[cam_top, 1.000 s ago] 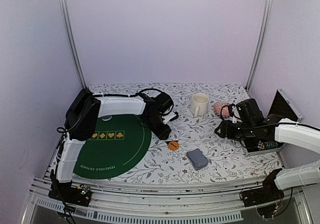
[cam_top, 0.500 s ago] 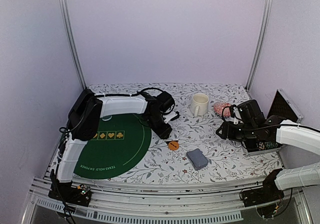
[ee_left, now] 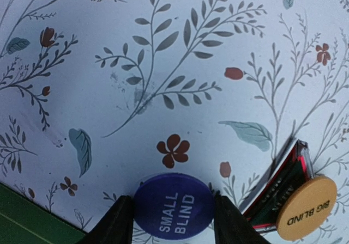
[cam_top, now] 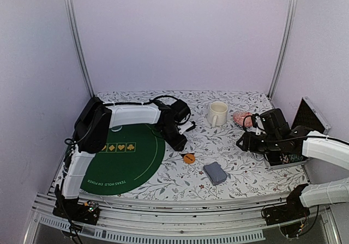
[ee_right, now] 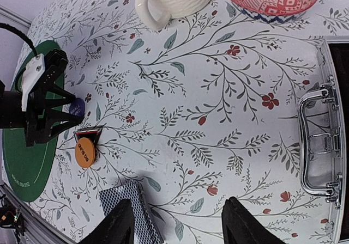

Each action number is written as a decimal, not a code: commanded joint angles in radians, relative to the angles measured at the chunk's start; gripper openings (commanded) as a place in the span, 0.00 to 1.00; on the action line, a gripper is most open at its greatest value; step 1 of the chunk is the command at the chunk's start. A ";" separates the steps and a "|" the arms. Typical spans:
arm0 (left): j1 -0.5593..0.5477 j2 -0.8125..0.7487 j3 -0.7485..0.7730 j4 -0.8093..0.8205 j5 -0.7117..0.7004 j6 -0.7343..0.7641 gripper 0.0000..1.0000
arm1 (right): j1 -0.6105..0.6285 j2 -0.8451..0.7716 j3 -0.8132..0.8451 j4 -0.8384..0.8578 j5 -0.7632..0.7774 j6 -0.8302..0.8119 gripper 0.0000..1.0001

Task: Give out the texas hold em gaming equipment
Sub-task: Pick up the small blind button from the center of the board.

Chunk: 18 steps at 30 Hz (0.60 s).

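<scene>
Looking across the floral-patterned counter (cam_top: 248, 176), we found the left claw (ee_left: 173, 226) down near its middle, just off the curved rim of the round green felt mat (cam_top: 122, 157) that lay by the left edge. Its two black fingers (ee_left: 117, 225) stood against opposite sides of a dark blue round disc (ee_left: 173, 205) lettered SMALL BLIND. They touched it on both sides as it lay flat on the counter, so we read the claw as clamped on it.

Just beside that disc, toward the near edge, a black-and-red triangular marker (ee_left: 275, 197) lay with an orange round disc (ee_left: 305, 208) lettered BIG BLIND touching it. A stack of grey-blue-backed playing cards (cam_top: 215, 173) rested closer to the near edge, apart from both discs.

We saw the right claw (ee_right: 180, 225) hanging above the counter toward the right edge, its fingers apart with nothing between them, beside a silver-edged metal case (ee_right: 319, 140). A cream ribbed mug (cam_top: 217, 113) and a red-patterned small dish (cam_top: 240, 117) stood near each other toward the far edge.
</scene>
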 commanded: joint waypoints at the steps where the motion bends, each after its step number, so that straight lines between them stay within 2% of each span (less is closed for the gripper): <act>1: -0.014 0.010 -0.040 -0.075 0.039 -0.014 0.46 | -0.004 -0.022 -0.013 -0.008 0.019 0.012 0.57; 3: -0.014 -0.011 -0.046 -0.047 0.019 -0.019 0.43 | -0.004 -0.021 -0.011 -0.010 0.019 0.013 0.57; 7: -0.013 -0.057 -0.071 0.003 0.002 -0.024 0.43 | -0.004 -0.022 -0.012 -0.010 0.019 0.013 0.57; 18: -0.012 -0.130 -0.090 0.019 0.036 -0.028 0.43 | -0.004 -0.026 -0.014 -0.014 0.023 0.013 0.57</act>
